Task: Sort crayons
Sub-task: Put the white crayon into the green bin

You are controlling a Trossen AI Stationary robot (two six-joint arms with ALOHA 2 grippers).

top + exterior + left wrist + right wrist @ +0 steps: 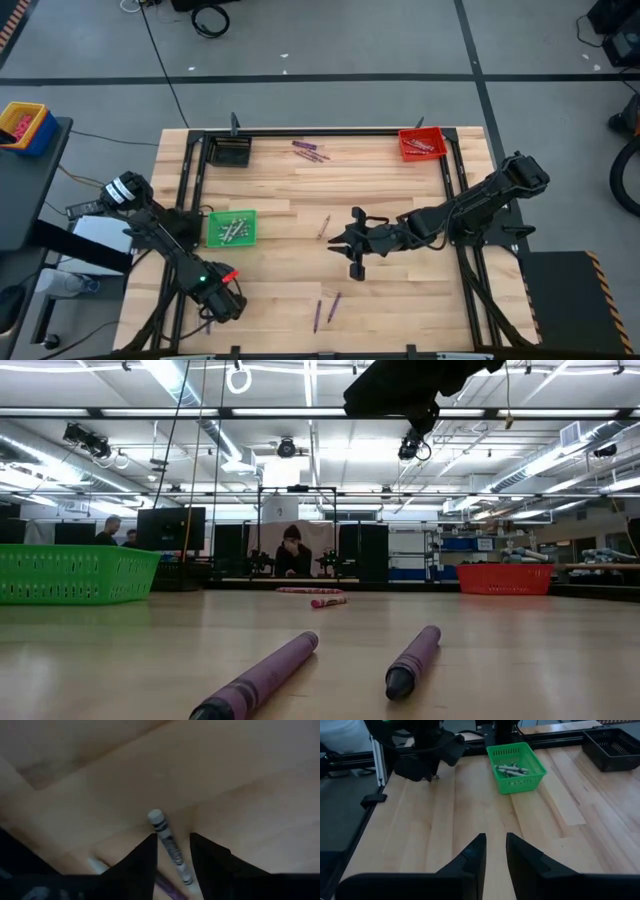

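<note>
My left gripper [173, 836] points down at the table's near left corner [220, 308]. It is open, with a pale grey crayon [169, 845] lying slantwise between its two fingers. A purple crayon [167, 889] lies just beside it. My right gripper [495, 836] hovers over the table's middle [340, 243], its fingers a narrow gap apart and nothing between them. Two purple crayons [325, 311] lie near the front edge. A single crayon [324, 225] lies mid-table, and a few purple ones [310, 151] lie at the far side. The green bin [232, 228] holds pale crayons. My left gripper comes from above with one finger [147, 857] on each side of the pale grey crayon's middle [172, 851]. The crayon runs slantwise through the gap. I cannot tell whether the fingers touch it.
A black bin [230, 152] stands at the far left and a red bin [422, 143] at the far right. Black rails [330, 131] frame the table. A blue box [22, 125] sits off the table to the left. People sit in the room beyond [292, 550].
</note>
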